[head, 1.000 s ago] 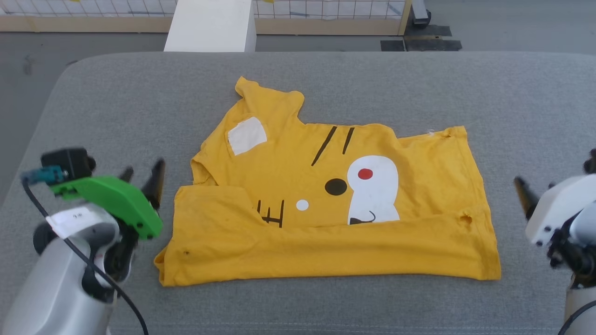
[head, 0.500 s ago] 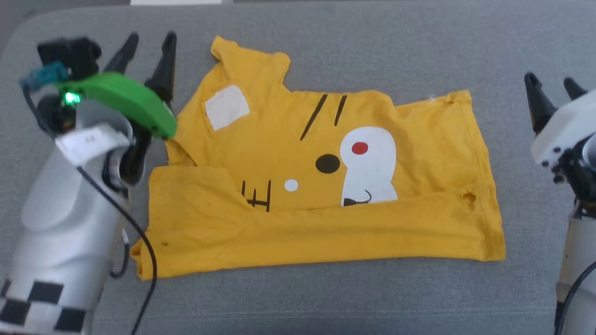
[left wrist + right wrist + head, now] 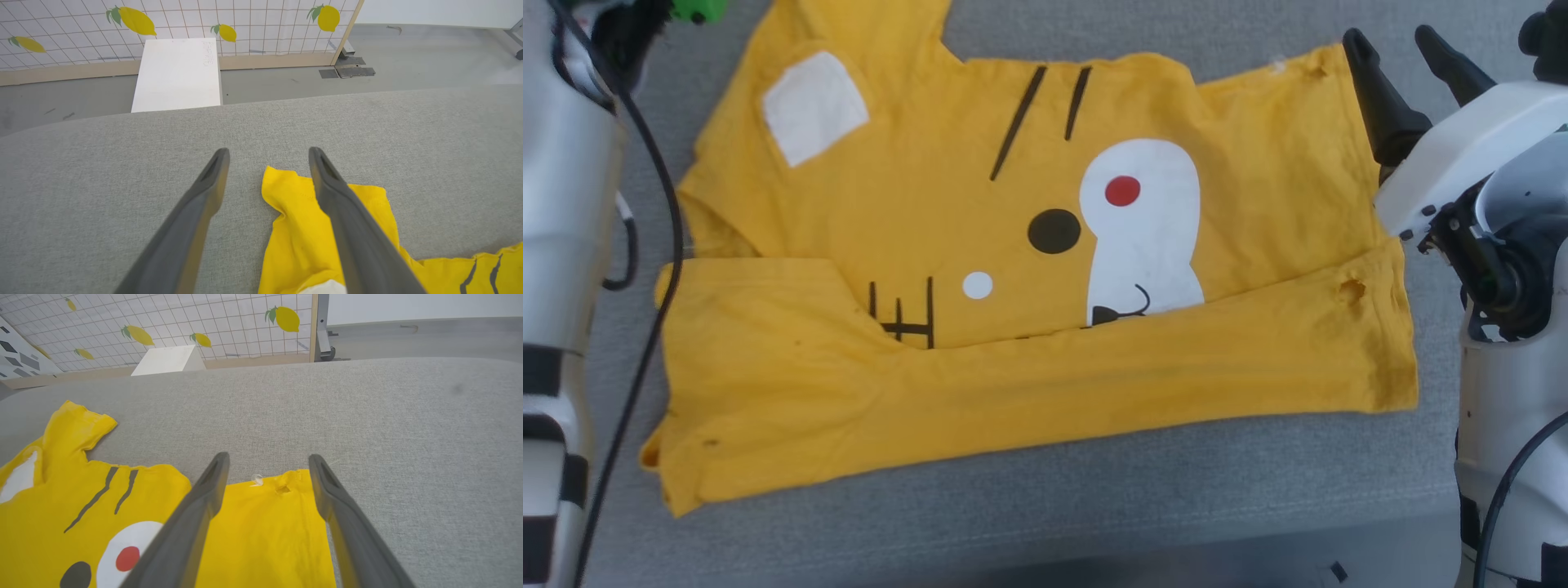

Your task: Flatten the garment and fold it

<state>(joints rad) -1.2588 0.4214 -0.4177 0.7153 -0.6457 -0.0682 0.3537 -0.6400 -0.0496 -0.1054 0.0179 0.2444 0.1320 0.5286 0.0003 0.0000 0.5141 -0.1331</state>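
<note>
Pictured spread across the middle of a grey fabric surface (image 3: 1094,506): the garment (image 3: 1029,384), print side up, its near side folded up over the lower part of the tiger face in a plain yellow band running from the cloth's left end to its right. On show above that fold: a white ear patch (image 3: 813,106), two black stripes (image 3: 1018,124), a black dot, a small white dot and a white patch with a red dot (image 3: 1123,190). Also visible, a small hole (image 3: 1352,290) in the folded band near its right end, and another at the shirt's far right corner.

Poised at that far right corner, the right gripper (image 3: 1387,34), fingers spread wide with nothing held, the holed corner lying between the fingertips in the right wrist view. Not touching the cloth but above it.

Toward the far left of the surface, the left gripper (image 3: 268,150), likewise released and empty, its fingers either side of the tip of a short sleeve (image 3: 294,228) in the left wrist view, one finger crossing over the yellow fabric, the other over bare grey. No contact with the cloth there either.

Beyond the far edge of the surface: grey floor (image 3: 408,53), a white box (image 3: 177,73) and a white gridded panel with lemon prints (image 3: 245,16)
</note>
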